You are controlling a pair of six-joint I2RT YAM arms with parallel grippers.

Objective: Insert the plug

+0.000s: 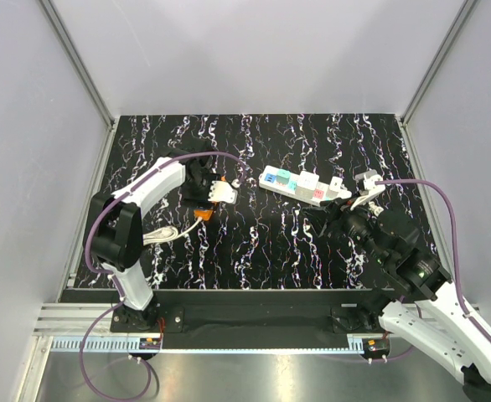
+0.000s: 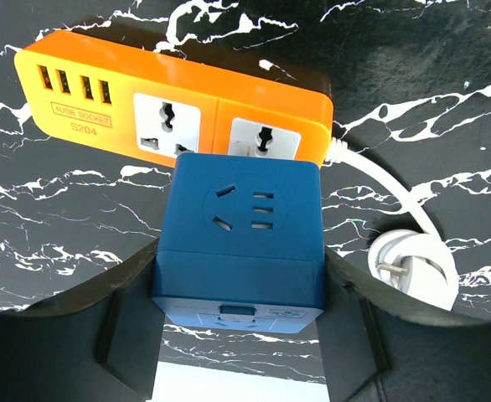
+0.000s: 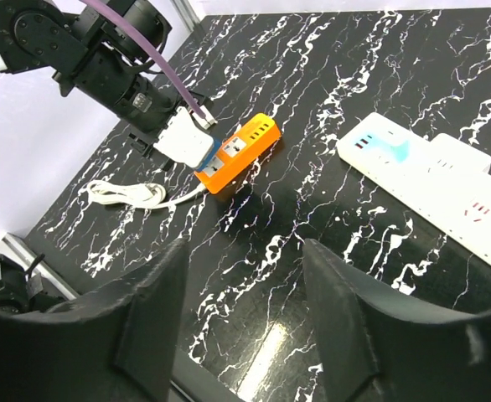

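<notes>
The left claw [image 2: 237,280] is closed on a blue cube adapter [image 2: 244,226], one dark finger against each side of it. The face with a socket pattern looks at the wrist camera, so its pins should be on the hidden far side. Just past the cube lies the orange power strip [image 2: 254,96], which sits in the left half of the bench [image 1: 271,251], roughly midway between the far and near edges. The cube overlaps the near edge of the strip's two universal sockets. Whether the pins have entered one yet cannot be told from here.

The strip's own white cord [image 2: 388,188] curls away towards the bench's left edge and ends in a loose white plug [image 2: 400,268], clear of the work.

To do this step well, I would line the cube up squarely over one socket, with its sides parallel to the strip's long edges. Press straight along the pin axis without rocking. The strip lies loose and unsupported, so a skewed push would probably slide or tip it rather than seat the pins.

The right claw [image 3: 245,301] has its fingers spread with nothing between them. It hovers in the right half of the bench near the white power strip [image 3: 430,167], well apart from the orange one, and could brace that one if it creeps
</notes>
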